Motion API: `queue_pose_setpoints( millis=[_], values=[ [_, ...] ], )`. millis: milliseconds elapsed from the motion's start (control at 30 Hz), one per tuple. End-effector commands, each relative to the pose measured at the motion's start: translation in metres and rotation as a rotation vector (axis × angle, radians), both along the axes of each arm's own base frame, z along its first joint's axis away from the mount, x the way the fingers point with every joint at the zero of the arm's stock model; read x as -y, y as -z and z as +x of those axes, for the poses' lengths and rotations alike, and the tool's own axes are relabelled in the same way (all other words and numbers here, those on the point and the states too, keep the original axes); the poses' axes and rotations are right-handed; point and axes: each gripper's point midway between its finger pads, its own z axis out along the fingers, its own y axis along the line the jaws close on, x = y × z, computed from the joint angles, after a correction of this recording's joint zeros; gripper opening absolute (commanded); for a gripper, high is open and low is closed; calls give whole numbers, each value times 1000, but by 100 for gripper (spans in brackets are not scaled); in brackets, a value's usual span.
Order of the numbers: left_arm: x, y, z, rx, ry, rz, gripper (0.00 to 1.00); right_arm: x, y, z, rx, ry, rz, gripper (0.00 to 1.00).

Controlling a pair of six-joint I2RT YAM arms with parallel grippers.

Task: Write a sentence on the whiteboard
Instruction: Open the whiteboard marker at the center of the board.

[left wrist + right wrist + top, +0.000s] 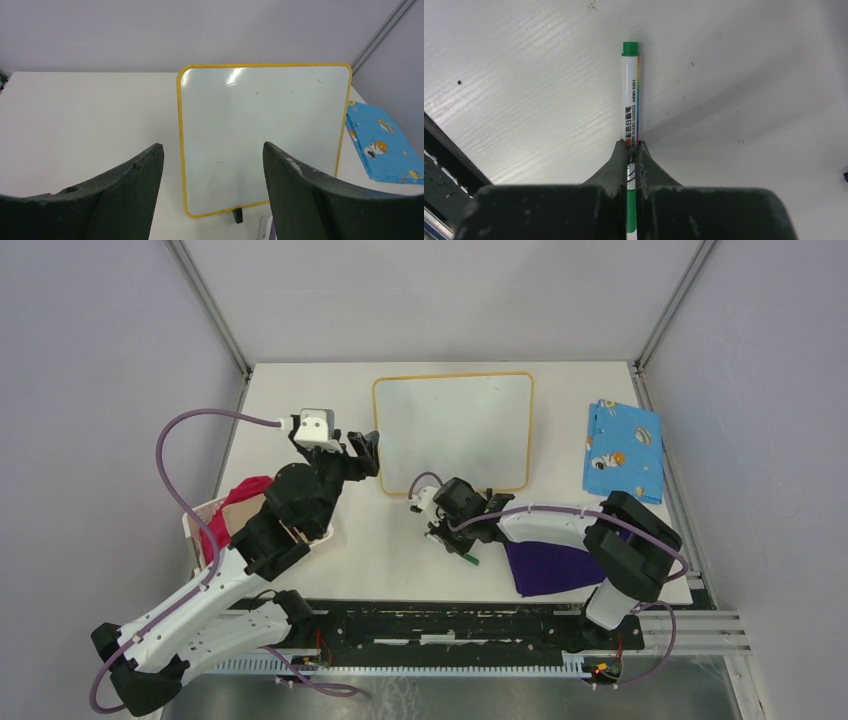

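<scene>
The right hand (630, 150) clenches a green marker (631, 95), seemingly capped, its length running out past the fingers, with the whiteboard (455, 430) just beyond.

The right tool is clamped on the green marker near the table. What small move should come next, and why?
Probably lift the right tool slightly, raising the green marker clear of the table. Its jaws are shut on the barrel, the marker sits low over the table, and the whiteboard is blank, so writing has not begun.
</scene>
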Motion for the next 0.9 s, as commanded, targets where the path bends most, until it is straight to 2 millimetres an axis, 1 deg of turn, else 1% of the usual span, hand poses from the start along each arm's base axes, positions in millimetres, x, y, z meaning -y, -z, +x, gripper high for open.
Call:
queue_pose_setpoints(
  millis=[0,67,100,133,233,267,300,333,367,400,433,500,533,600,633,667,700,767,800,867],
  values=[
    [-10,-15,-2,56,-35,7,78,-7,-32,9,79,42,137,0],
    [-14,-13,-3,56,-46,14,78,-15,-64,15,151,65,249,0],
    [-14,-19,-3,74,-47,-2,78,-18,-83,18,192,77,314,0],
    [-14,-19,-3,77,-49,-3,78,-18,-96,20,221,90,356,0],
    [-9,-19,-2,73,-32,-8,78,-15,-150,25,332,141,519,0],
    [-6,-21,-1,67,-23,-17,78,-10,-169,28,383,171,571,0],
    [-3,-26,-2,67,-10,-36,78,-6,-184,29,419,188,616,0],
    [0,-36,-4,76,10,-70,79,0,-204,28,462,207,679,0],
    [5,-44,-7,87,43,-96,79,5,-216,27,497,224,721,0],
    [9,-55,-11,104,85,-122,80,12,-236,26,541,239,788,0],
    [15,-64,-16,123,132,-141,80,18,-253,23,578,250,844,0],
    [27,-83,-25,161,223,-191,82,29,-281,18,640,265,943,0],
    [33,-90,-30,171,263,-213,83,34,-294,16,668,272,988,0],
    [40,-99,-36,163,314,-263,95,44,-317,10,714,277,1073,0],
    [42,-100,-37,133,324,-308,99,48,-328,6,733,276,1119,0],
    [45,-101,-40,113,343,-330,99,52,-338,1,751,271,1161,0],
    [54,-101,-46,103,403,-310,100,55,-346,-3,759,261,1199,0],
    [78,-103,-67,110,589,-245,100,60,-362,-11,775,249,1282,0],
    [91,-101,-79,110,686,-219,100,63,-371,-16,781,240,1326,0],
    [110,-94,-98,103,840,-184,100,67,-384,-25,788,219,1400,0]
  ],
)
